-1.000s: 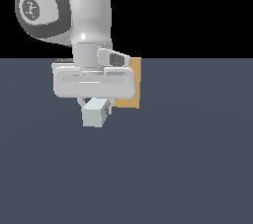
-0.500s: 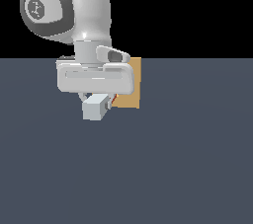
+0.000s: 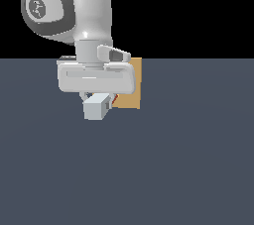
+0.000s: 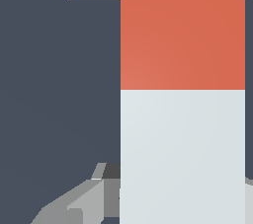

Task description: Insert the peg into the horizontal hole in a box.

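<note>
Your claw [image 3: 97, 97] hangs low over the dark bench [image 3: 188, 159], closed on the peg [image 4: 182, 119] at its grey-white part; in the exterior view you see the peg's pale square end facing you, just under the arm's wide hand body; its orange-red end points away, toward the tan box [image 3: 133, 87] standing upright just beyond, on the exterior view's right of the hand; the hole is hidden, so you cannot tell whether the tip has entered.
</note>
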`<state>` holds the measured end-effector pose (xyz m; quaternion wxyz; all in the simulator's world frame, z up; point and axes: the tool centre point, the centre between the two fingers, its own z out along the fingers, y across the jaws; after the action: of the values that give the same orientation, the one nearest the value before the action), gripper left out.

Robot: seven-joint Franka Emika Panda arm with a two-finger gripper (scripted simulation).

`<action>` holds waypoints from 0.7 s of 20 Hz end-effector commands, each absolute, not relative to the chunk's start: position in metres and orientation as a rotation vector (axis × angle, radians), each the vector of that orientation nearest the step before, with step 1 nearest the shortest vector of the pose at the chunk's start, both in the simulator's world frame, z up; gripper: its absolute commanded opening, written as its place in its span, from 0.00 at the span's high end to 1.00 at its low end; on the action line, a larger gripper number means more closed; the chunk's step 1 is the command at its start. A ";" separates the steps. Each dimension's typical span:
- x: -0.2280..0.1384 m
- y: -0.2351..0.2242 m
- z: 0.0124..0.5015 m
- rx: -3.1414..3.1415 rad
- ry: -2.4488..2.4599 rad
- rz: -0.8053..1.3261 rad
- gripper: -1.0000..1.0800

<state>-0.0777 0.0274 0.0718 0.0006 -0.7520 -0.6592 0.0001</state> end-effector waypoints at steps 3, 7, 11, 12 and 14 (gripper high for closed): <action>-0.078 0.029 0.072 -2.362 -2.070 0.000 1.00; -0.076 0.040 0.072 -2.362 -2.070 0.000 1.00; -0.074 0.063 0.072 -2.362 -2.070 -0.002 1.00; -0.073 0.071 0.072 -2.362 -2.070 -0.002 1.00; -0.071 0.087 0.073 -2.363 -2.071 -0.002 1.00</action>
<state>-0.0733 0.0742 0.0710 0.0010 -0.7524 -0.6587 0.0011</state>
